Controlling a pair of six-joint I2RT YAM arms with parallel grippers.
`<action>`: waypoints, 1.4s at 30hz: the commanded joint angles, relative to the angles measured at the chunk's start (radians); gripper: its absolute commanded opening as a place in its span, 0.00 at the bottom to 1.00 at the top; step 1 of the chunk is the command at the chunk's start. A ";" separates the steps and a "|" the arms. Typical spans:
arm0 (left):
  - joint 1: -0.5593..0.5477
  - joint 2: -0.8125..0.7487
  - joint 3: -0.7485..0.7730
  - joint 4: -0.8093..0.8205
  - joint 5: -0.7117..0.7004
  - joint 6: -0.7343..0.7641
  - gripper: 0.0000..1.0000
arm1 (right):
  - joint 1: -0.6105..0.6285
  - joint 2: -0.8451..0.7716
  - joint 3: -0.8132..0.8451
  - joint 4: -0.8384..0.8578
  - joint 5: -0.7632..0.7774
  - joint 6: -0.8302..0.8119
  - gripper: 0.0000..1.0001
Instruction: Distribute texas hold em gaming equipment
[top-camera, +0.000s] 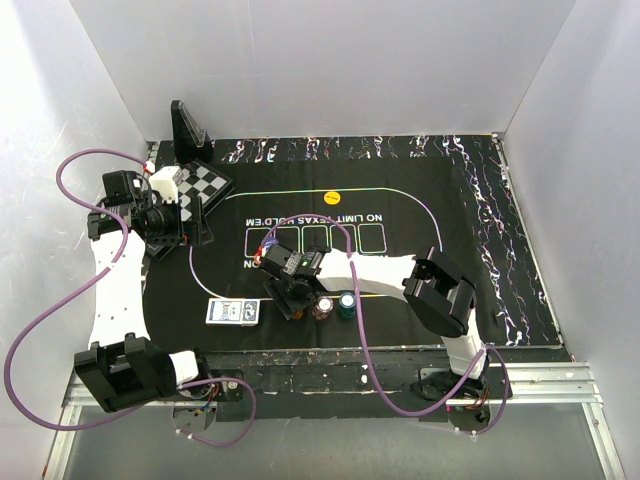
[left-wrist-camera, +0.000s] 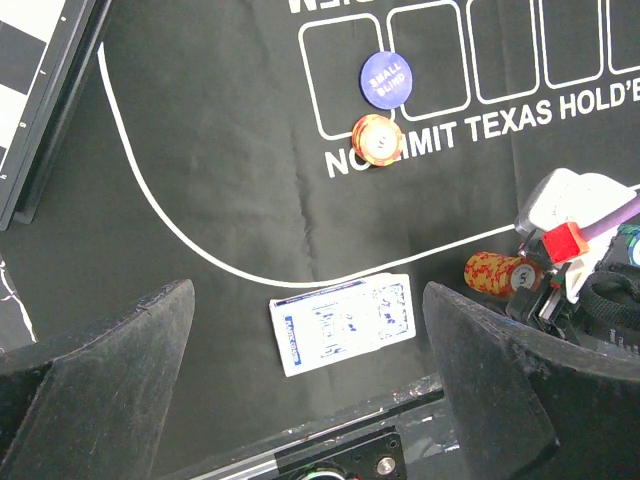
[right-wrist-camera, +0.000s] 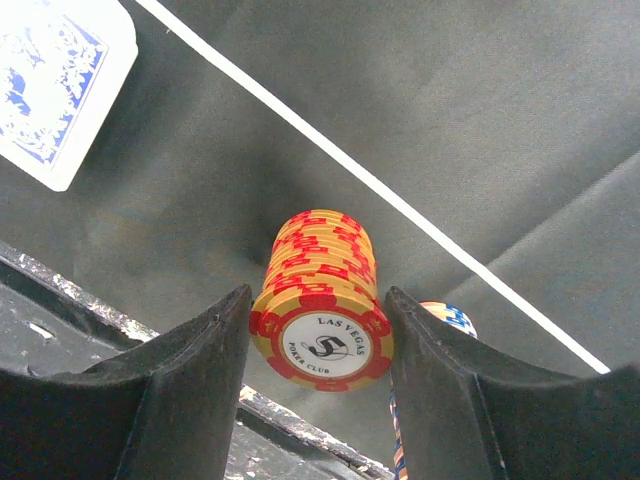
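The right claw (right-wrist-camera: 320, 335) stands over the near edge of the black mat (top-camera: 470, 250). Its 2 fingers (right-wrist-camera: 190, 390) are narrowed onto an orange chip stack (right-wrist-camera: 322, 290). Each finger lies against a side of the top chip, and the stack stands upright on the mat. Beyond 1 finger shows the blue-and-white rim of another chip (right-wrist-camera: 447, 318). In the top view a brown-red chip stack stands just to the right of that claw, with a teal one beyond it.

The playing cards (left-wrist-camera: 343, 322) lie face down in 1 neat pack near the mat's near edge, to the left of the orange chip stack and apart from it.

The left claw (left-wrist-camera: 308, 300) hangs wide and holds nothing. It is beside the chessboard (top-camera: 208, 185) at the mat's far-left corner, well apart from the cards.

Farther in, a blue disc (left-wrist-camera: 386, 79) marked "SMALL BLIND" lies across the lines between 2 printed boxes, with a second orange stack (left-wrist-camera: 376, 139) just beside its near rim. A yellow disc (top-camera: 331, 195) sits alone at the far side of the printed oval.
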 joint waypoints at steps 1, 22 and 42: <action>0.006 -0.036 -0.004 0.014 0.014 -0.002 1.00 | 0.004 -0.029 0.028 0.001 0.022 0.005 0.61; 0.007 -0.047 -0.030 0.022 0.017 0.004 1.00 | 0.003 -0.020 0.068 -0.023 0.019 -0.006 0.48; 0.006 -0.052 -0.024 0.031 0.005 0.006 1.00 | -0.036 -0.132 0.048 0.018 0.093 -0.050 0.01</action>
